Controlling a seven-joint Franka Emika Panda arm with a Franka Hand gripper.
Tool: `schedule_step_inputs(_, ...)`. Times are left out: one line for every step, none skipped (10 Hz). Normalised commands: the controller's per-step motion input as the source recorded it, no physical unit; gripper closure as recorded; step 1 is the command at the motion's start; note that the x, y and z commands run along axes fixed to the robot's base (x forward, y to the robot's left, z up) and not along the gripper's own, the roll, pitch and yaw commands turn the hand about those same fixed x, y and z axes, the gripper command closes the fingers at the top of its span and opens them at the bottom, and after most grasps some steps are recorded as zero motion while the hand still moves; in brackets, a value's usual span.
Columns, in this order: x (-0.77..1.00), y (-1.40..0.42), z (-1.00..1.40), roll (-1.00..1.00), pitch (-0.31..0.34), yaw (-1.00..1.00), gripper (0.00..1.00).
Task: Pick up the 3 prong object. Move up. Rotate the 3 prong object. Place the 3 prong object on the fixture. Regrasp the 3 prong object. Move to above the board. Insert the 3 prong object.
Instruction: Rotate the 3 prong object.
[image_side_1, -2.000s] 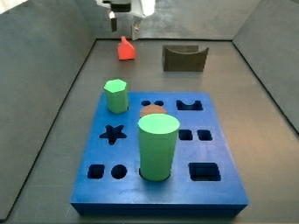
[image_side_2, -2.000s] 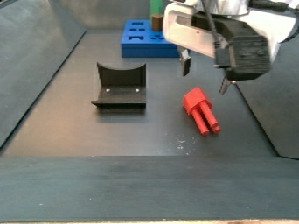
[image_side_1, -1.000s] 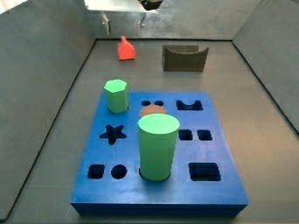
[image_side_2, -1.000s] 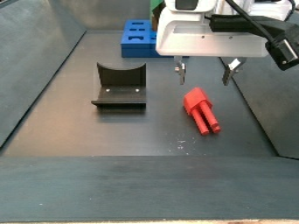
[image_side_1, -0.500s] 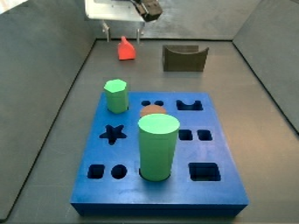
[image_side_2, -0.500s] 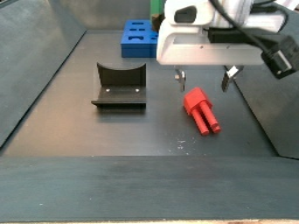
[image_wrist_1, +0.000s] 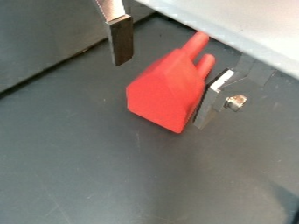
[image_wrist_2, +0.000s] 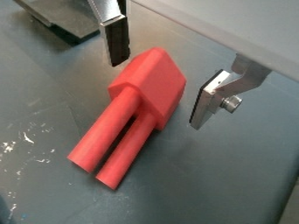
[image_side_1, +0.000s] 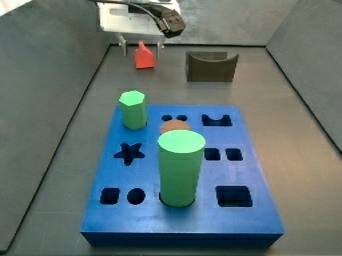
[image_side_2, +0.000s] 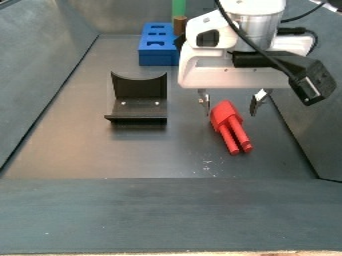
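While the 3 prong object (image_wrist_2: 132, 116) lies flat on the floor, the gripper (image_wrist_2: 163, 77) straddles its block end. Its fingers (image_wrist_2: 115, 39) stand apart on either side, not clamped.

3 prong object (image_side_2: 231, 126): small red-orange plastic pc, blocky head + prongs; lies flat on dark floor, far end of scene in a side view (image_side_1: 142, 56), prongs along floor. Not lifted.
gripper (image_wrist_2: 158, 77): low over the piece's head, fingers (image_wrist_1: 119, 39) apart, one each side of head, gaps visible in both wrist views.
fixture (image_side_2: 136, 99): dark block, curved notch on top, upright on floor, beside piece, apart from it.
board (image_side_1: 187, 200): big flat blue block w/ shaped holes, near end, well apart from piece.
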Motion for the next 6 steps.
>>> schedule_step_inputs(0.04, 0.01, -0.54, -0.14, -0.103, 0.01, 0.0)
schedule_step_inputs(0.03, 0.01, -0.48, -0.15, -0.119, 0.01, 0.0)
schedule_step_inputs(0.03, 0.01, -0.42, -0.16, -0.123, 0.01, 0.0)
schedule_step_inputs(0.03, 0.02, -0.38, -0.16, -0.121, 0.01, 0.0)
schedule_step_inputs(0.04, 0.02, -0.35, -0.16, -0.122, 0.01, 0.0)
schedule_step_inputs(0.03, 0.02, -0.31, -0.17, -0.122, 0.0, 0.0)
